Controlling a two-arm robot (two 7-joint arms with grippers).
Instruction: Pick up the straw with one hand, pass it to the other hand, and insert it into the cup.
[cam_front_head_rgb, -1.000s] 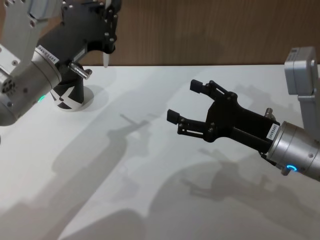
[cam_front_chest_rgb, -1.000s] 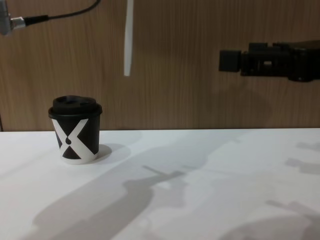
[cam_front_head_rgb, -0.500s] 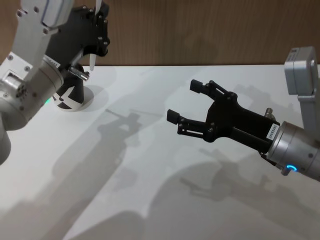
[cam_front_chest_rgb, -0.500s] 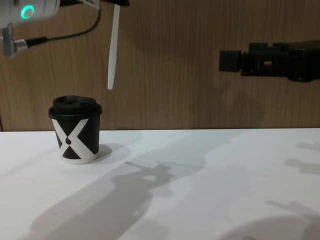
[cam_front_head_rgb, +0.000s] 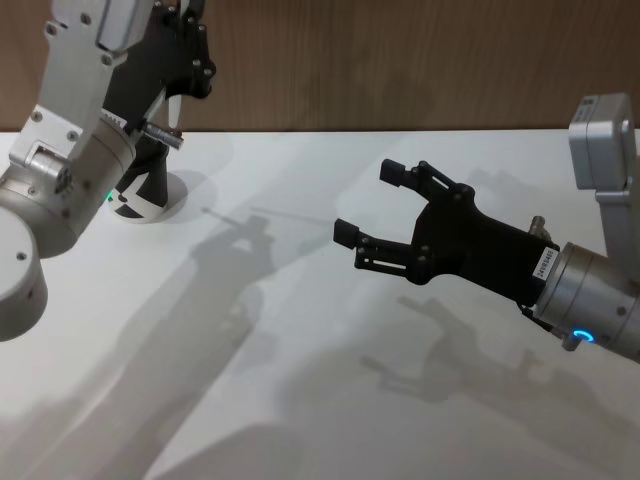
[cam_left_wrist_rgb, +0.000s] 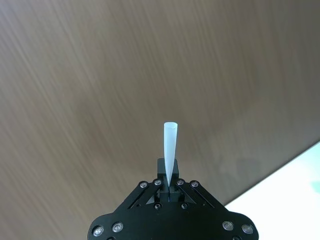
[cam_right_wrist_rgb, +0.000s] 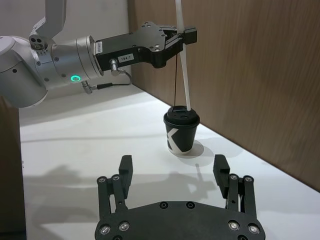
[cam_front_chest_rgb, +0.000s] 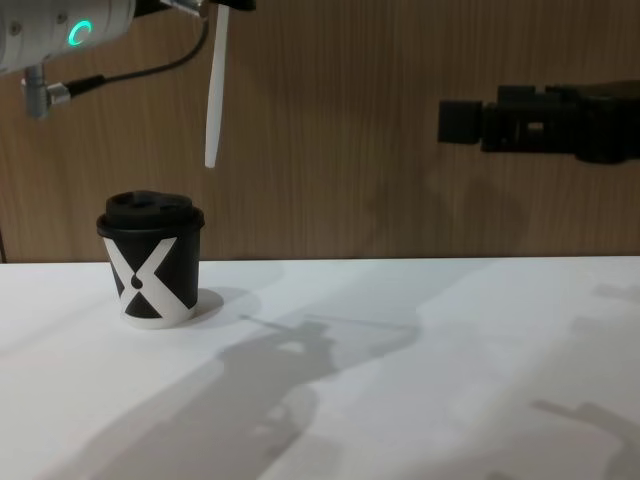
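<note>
open gap above cup (cam_front_chest_rgb: 150, 268), wall (cam_front_chest_rgb: 380, 150) behind

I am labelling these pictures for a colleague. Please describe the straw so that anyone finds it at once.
Start at the black cup on the white table, at the left. Above it the left gripper holds the straw almost upright, its lower end clear of the lid. It is white and straight, unlike the curved black cable beside it.
</note>
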